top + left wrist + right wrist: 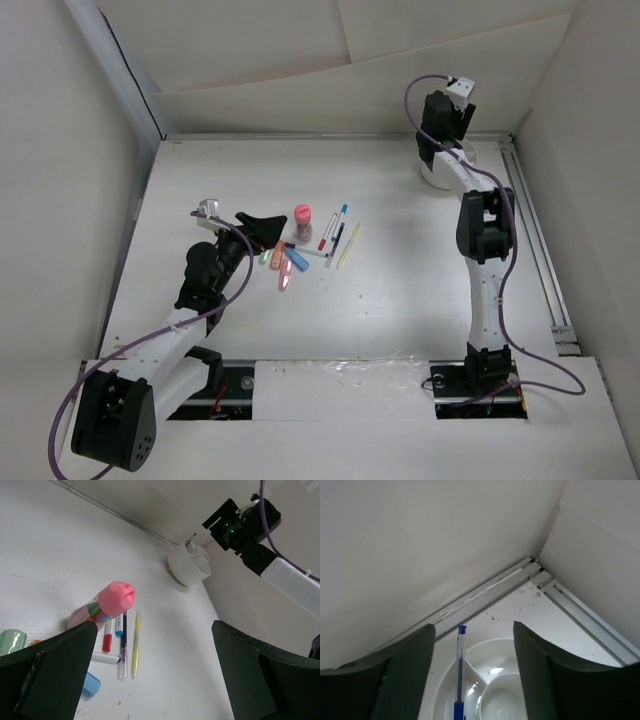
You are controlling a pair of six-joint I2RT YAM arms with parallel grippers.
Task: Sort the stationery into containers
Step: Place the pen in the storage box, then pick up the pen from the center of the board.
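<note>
My left gripper (266,223) is open and empty, its tips just left of the pile of stationery. In the left wrist view the gripper (155,672) frames part of the pile. A pink capped bottle (303,217) (114,601) stands there. Thin pens (333,230) (121,645) and a yellow pen (348,245) (135,645) lie beside it. Highlighters (284,270) lie near my left fingers: green (11,641), blue (90,684). The round white divided cup (433,181) (187,565) (495,650) stands at the far right. My right gripper (456,116) (472,630) hangs open above it. A blue pen (460,675) stands in one compartment, free of the jaws.
White walls close in the table at the back and both sides. Metal rails (535,240) (570,605) run along the right edge and the back corner, close behind the cup. The right arm (250,530) reaches over the far right of the table.
</note>
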